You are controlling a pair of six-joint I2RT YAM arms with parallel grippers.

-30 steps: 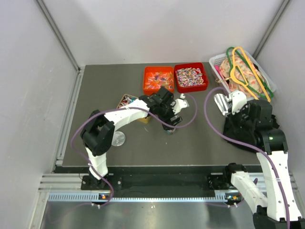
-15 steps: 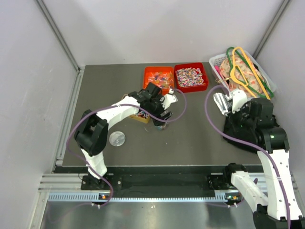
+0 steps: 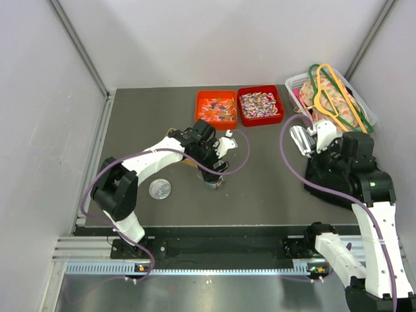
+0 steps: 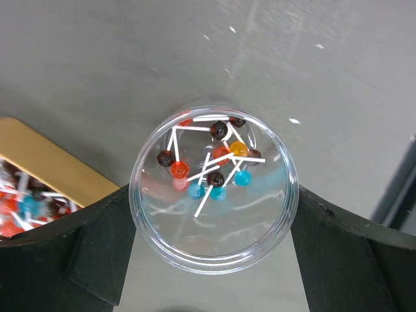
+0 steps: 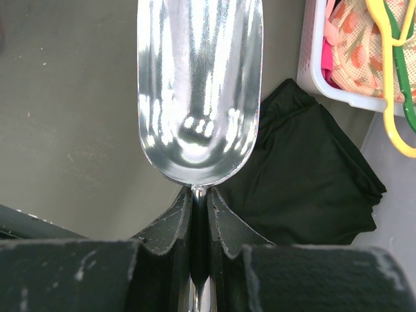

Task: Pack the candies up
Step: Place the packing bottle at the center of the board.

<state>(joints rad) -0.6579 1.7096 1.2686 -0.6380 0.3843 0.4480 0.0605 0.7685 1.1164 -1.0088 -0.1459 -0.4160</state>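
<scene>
My left gripper (image 4: 213, 195) clamps a clear round plastic jar (image 4: 214, 234) of lollipops (image 4: 216, 162); my right gripper (image 5: 199, 201) pinches a shiny metal scoop (image 5: 198, 84) by its handle. The twist-wrapped candies (image 3: 259, 103) lie in the red square tray (image 3: 261, 123) beyond.

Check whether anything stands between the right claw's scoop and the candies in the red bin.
Nothing but the arm's own purple cable, looping between the scoop in the right claw and the red bin of candies.
</scene>
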